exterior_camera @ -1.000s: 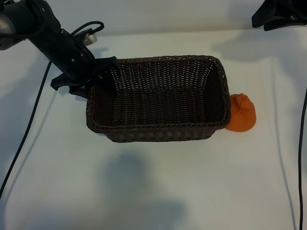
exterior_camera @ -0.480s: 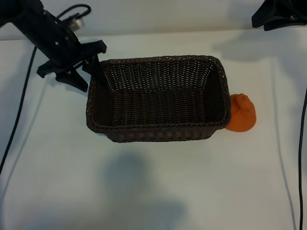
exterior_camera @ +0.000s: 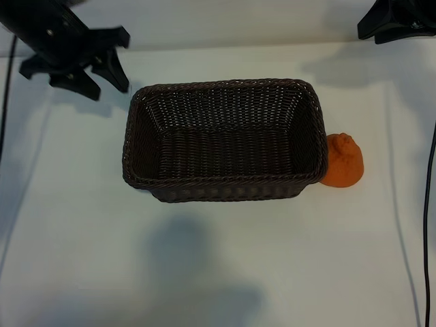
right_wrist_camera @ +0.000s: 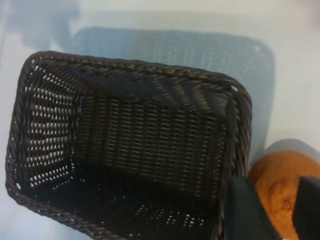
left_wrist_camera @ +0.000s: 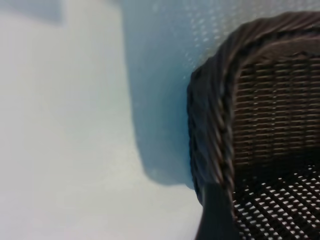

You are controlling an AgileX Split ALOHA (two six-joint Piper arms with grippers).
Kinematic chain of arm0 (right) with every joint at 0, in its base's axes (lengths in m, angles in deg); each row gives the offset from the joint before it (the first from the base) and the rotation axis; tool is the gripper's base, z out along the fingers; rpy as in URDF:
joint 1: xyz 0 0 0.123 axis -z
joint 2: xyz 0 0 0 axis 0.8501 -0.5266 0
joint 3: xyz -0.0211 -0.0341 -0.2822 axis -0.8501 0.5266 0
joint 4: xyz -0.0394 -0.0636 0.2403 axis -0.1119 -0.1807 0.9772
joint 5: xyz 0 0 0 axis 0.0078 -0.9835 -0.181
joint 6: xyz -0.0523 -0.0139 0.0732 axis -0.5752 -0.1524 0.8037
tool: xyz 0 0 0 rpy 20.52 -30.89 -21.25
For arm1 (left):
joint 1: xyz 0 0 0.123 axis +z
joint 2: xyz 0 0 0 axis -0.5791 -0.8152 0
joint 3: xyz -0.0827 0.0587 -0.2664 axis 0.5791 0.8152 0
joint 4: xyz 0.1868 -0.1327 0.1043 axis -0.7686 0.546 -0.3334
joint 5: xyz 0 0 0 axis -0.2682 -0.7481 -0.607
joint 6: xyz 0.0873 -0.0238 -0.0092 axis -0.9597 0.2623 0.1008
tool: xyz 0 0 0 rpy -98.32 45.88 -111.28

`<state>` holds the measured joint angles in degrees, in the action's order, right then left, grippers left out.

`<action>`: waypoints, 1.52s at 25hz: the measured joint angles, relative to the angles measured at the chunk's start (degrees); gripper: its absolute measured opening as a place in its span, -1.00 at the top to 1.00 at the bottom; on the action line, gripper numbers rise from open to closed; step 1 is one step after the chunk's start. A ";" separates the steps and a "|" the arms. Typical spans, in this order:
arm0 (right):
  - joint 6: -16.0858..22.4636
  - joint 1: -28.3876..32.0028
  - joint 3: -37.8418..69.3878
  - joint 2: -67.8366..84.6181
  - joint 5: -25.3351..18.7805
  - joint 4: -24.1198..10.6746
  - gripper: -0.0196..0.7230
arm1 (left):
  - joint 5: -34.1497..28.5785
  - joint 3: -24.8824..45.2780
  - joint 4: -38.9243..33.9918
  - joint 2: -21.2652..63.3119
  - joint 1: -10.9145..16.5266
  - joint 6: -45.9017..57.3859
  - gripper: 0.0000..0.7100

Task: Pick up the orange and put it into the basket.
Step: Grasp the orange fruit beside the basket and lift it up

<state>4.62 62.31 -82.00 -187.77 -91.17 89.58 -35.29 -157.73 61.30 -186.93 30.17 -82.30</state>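
Note:
The dark brown wicker basket (exterior_camera: 225,139) stands in the middle of the white table with nothing in it. The orange (exterior_camera: 343,161) lies on the table against the outside of the basket's right end. My left gripper (exterior_camera: 101,78) hangs open off the basket's far left corner, clear of the rim, holding nothing. In the left wrist view one dark finger (left_wrist_camera: 215,217) shows beside that basket corner (left_wrist_camera: 220,130). My right arm (exterior_camera: 398,17) is at the far right edge. In the right wrist view my right gripper (right_wrist_camera: 276,187) stands open, the orange (right_wrist_camera: 280,192) showing well beyond its fingers, next to the basket (right_wrist_camera: 130,140).
Black cables run down the table's left edge (exterior_camera: 5,95) and right edge (exterior_camera: 428,204). The white tabletop (exterior_camera: 218,266) stretches in front of the basket, crossed by soft shadows.
My left gripper has drawn back from the basket's far left corner, up and to the left. The basket, the orange and the right arm have not moved.

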 joint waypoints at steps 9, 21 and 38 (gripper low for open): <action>0.00 0.00 0.00 0.00 0.00 0.00 0.20 | 0.00 0.00 -1.40 8.04 0.00 0.89 -0.48; 0.00 0.00 0.00 0.00 -0.06 0.00 0.20 | 0.00 0.50 -0.01 8.80 0.00 0.59 -0.48; 0.00 0.00 0.00 0.00 -0.01 0.00 0.20 | 0.00 17.18 5.00 19.97 1.26 -6.18 -0.48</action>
<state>4.62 62.31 -82.00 -187.77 -91.18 89.58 -35.29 -140.54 66.29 -166.95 31.43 -88.48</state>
